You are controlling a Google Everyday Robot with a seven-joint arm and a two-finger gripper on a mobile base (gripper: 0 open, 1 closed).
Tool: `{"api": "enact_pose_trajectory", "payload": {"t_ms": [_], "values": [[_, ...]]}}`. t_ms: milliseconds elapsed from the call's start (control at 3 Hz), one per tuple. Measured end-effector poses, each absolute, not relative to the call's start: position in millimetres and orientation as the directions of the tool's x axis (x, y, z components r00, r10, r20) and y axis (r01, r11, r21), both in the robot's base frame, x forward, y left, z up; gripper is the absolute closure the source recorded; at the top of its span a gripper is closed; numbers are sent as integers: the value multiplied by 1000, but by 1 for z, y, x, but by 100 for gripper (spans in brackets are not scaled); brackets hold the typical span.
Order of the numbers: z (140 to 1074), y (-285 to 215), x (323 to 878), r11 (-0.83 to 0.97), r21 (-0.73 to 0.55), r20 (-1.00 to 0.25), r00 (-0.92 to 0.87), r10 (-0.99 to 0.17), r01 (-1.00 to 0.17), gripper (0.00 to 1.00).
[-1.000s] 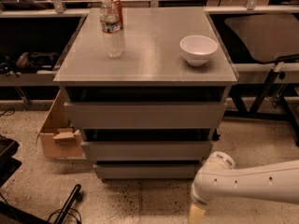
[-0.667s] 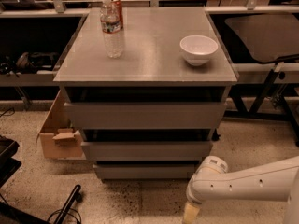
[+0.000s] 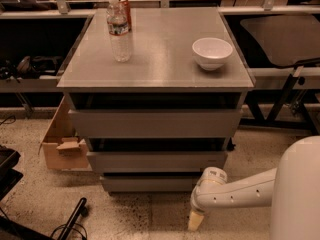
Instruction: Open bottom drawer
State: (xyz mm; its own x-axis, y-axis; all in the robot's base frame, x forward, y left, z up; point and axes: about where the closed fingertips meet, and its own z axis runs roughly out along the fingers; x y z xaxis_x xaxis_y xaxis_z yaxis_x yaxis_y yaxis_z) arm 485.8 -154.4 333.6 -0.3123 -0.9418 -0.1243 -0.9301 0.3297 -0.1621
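- The grey bench point(image 3: 165, 59) is a three-drawer cabinet with a flat, smooth top, standing on a speckled floor point(image 3: 150, 216).
- A clear water bottle point(image 3: 120, 34) stands upright at the left of the top. A red can point(image 3: 127, 8) stands just behind it, mostly hidden.
- A white bowl point(image 3: 212, 52) sits on the right side of the top, well apart from the bottle.
- An open cardboard box point(image 3: 62, 146) lies on the floor against the cabinet's left side. A dark chair seat point(image 3: 282, 34) is to the right.
- The bottom drawer point(image 3: 150, 183) is the lowest and narrowest front, under the two wider ones, with a dark gap above it.
- The white arm point(image 3: 240, 193) reaches in from the right. The hand point(image 3: 195, 220) points down at the floor, just in front of the bottom drawer's right end. Whether it is wide or narrow cannot be told.
- Since a second ago the arm and hand have moved left and nearer the cabinet. The bottom drawer's front, the bottle and the bowl are where they were.
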Motion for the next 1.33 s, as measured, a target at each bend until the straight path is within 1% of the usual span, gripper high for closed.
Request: {"api": "enact_pose_trajectory", "payload": {"t_ms": [333,667,1000,1333], "values": [[333,-154,486,329,-161,-124,-312,-942,-930,0],[308,-155,490,316,-165,-130,-297,-946,-934,0],[260,-163,513,221,-198,-97,-205,-974,-955,0],[239,-170,533,171,-224,-73,-159,-985,-959,0]]}}
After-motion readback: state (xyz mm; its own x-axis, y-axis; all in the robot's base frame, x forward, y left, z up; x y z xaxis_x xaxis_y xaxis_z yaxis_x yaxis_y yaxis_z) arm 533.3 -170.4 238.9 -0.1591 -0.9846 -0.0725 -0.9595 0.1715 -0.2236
